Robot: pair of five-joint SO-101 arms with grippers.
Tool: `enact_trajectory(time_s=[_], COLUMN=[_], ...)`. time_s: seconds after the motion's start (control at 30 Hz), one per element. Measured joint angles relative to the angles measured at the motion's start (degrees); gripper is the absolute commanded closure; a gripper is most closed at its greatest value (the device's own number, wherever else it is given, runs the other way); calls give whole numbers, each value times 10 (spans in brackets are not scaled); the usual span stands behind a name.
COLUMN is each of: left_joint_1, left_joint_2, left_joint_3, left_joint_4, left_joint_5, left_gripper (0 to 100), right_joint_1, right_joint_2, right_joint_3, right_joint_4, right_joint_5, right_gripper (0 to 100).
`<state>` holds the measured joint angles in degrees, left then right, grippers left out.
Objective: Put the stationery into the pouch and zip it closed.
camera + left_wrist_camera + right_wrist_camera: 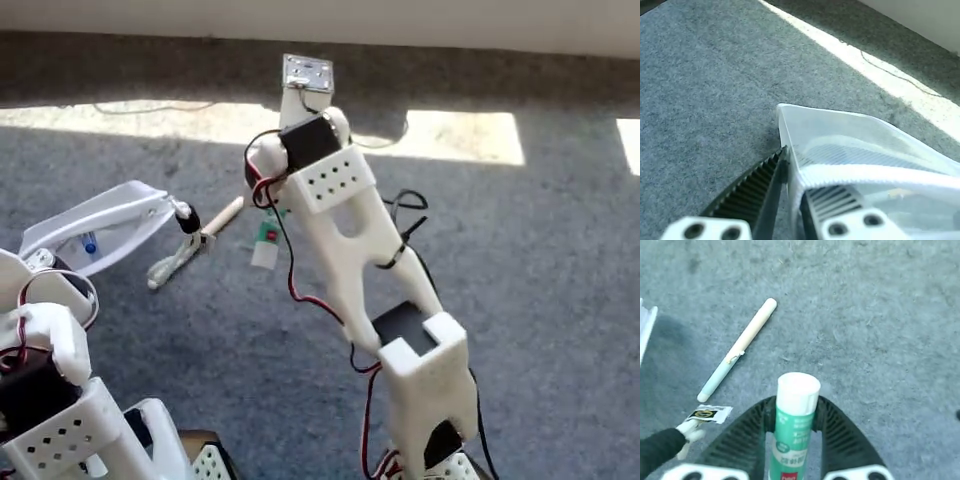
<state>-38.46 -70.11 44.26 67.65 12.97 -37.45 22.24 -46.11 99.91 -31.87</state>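
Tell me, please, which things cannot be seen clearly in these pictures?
- High view: the right arm's wrist covers the right end effector and most of the glue stick.
- Left wrist view: the mesh pouch runs off the picture's edge; its contents are blurred behind the mesh.
- Right wrist view: the edge cuts off the glue stick's rear end; print on the tag is too small.

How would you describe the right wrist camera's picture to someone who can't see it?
The robot's right gripper holds a green-and-white glue stick with a white cap. Beyond it, a cream and pale blue pen lies on grey carpet.
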Motion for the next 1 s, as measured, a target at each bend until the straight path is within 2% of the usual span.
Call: enact_trajectory(time_s=[0.3,0.67,0.87,1.0], left_joint_1=[55,72,93,93], left_joint_2=[0,0,2,2], left_joint_3=[0,0,-8,-18], left_joint_4=[0,0,8,20], left_joint_5=[-13,-22,-22,-22], left_gripper=[993,993,993,993], right_joint_1=[0,-43,-62,-62], right_joint_2=[-194,-419,-464,-469], right_joint_3=[89,107,107,107], right_joint_4=[0,-7,-46,-94], right_joint_5=[0,2,85,112], right_gripper=[994,994,994,994])
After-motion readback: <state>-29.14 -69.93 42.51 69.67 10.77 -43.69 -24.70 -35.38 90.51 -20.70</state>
